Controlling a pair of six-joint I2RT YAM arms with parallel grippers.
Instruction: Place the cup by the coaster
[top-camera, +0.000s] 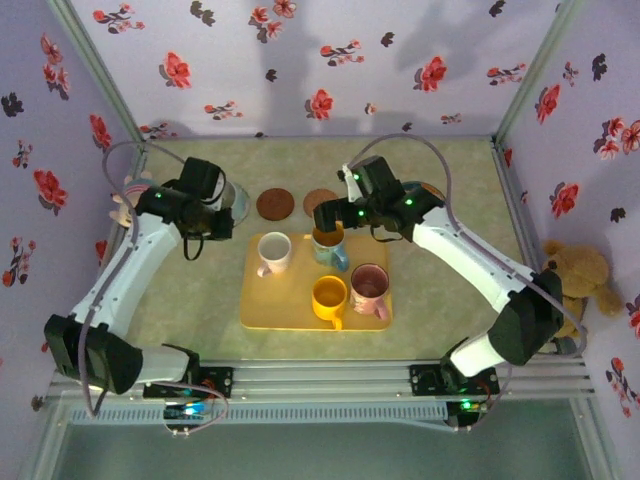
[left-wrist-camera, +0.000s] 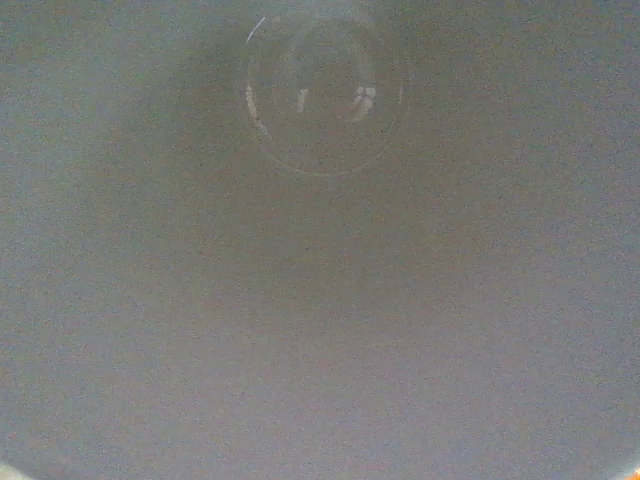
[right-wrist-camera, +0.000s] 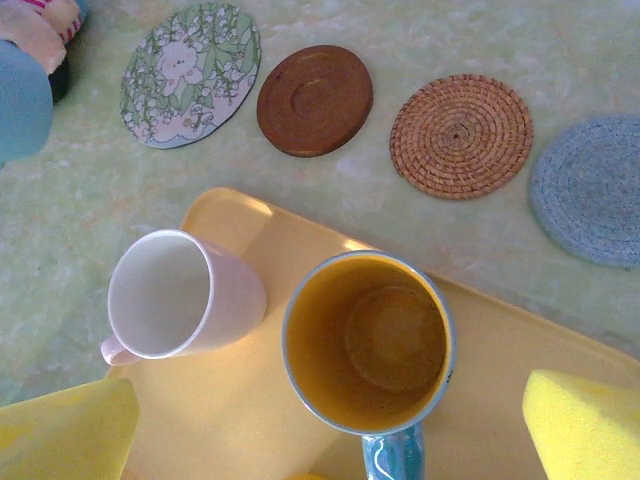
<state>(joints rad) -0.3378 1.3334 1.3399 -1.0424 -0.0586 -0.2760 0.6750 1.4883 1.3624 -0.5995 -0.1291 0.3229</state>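
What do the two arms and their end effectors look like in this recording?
Both the left arm and the right arm have white tubular links joined by black joint housings, with small green lights glowing on them. A grey cable loops alongside each arm. The right end effector has bright yellow fingers.

Left arm stretched forward, left tool (top-camera: 222, 200) pointing down, right arm bent inward, right tool (right-wrist-camera: 328, 425) spread wide.

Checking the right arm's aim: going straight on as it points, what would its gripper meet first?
Probably the blue, yellow-lined mug on the tray, between the open jaws of the right gripper; depth is unclear.
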